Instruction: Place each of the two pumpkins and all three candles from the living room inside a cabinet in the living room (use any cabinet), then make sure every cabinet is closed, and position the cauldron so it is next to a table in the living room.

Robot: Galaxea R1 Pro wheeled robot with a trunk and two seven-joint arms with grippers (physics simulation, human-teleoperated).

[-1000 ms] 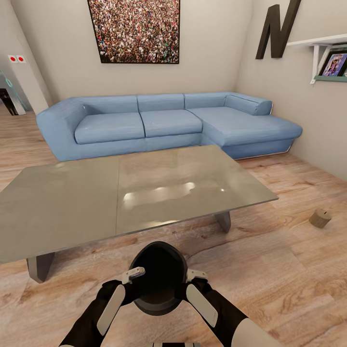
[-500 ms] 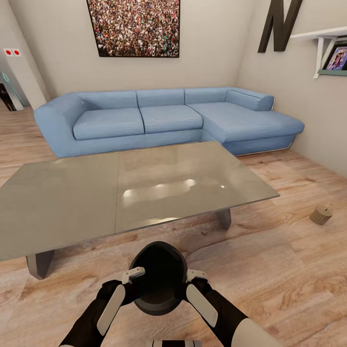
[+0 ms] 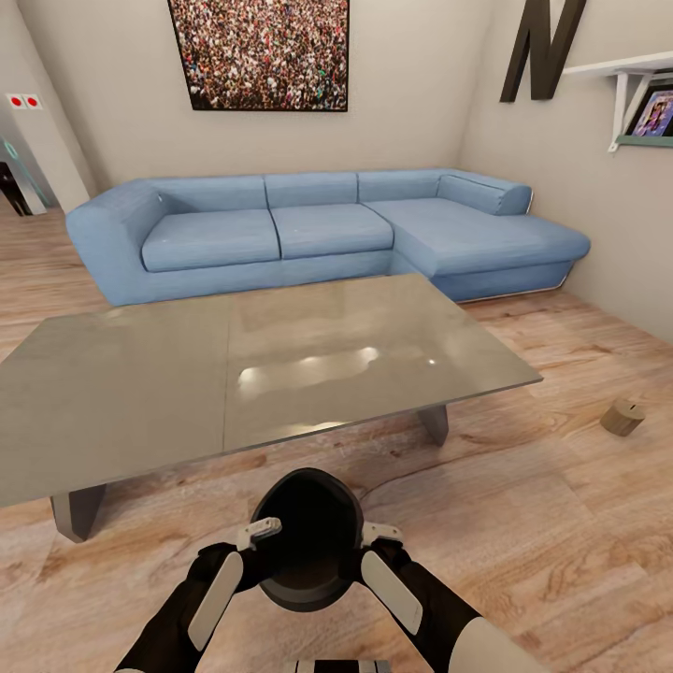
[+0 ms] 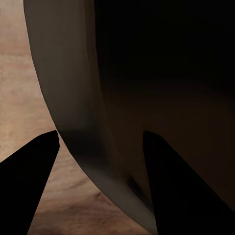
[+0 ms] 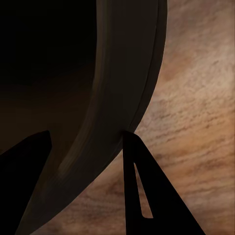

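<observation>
The black cauldron [image 3: 308, 542] hangs low over the wooden floor, just in front of the table's near edge, held between both my arms. My left gripper [image 3: 263, 534] is shut on its rim on the left side, and in the left wrist view the dark fingers [image 4: 29, 181] straddle the cauldron wall [image 4: 83, 98]. My right gripper [image 3: 379, 536] is shut on the opposite rim; its fingers [image 5: 142, 191] clamp the wall [image 5: 127, 73]. The low table [image 3: 140, 393] with its grey glass top stands right ahead. A squat tan candle [image 3: 622, 417] lies on the floor to the right.
A blue corner sofa [image 3: 318, 229] stands behind the table against the far wall. The right wall carries a shelf [image 3: 622, 70] and large letters. Open wooden floor [image 3: 533, 523] lies to the right of the table, around the candle.
About a second ago the whole view shifted slightly as the camera moved; over the last half second nothing has changed. Both grippers keep their hold on the cauldron.
</observation>
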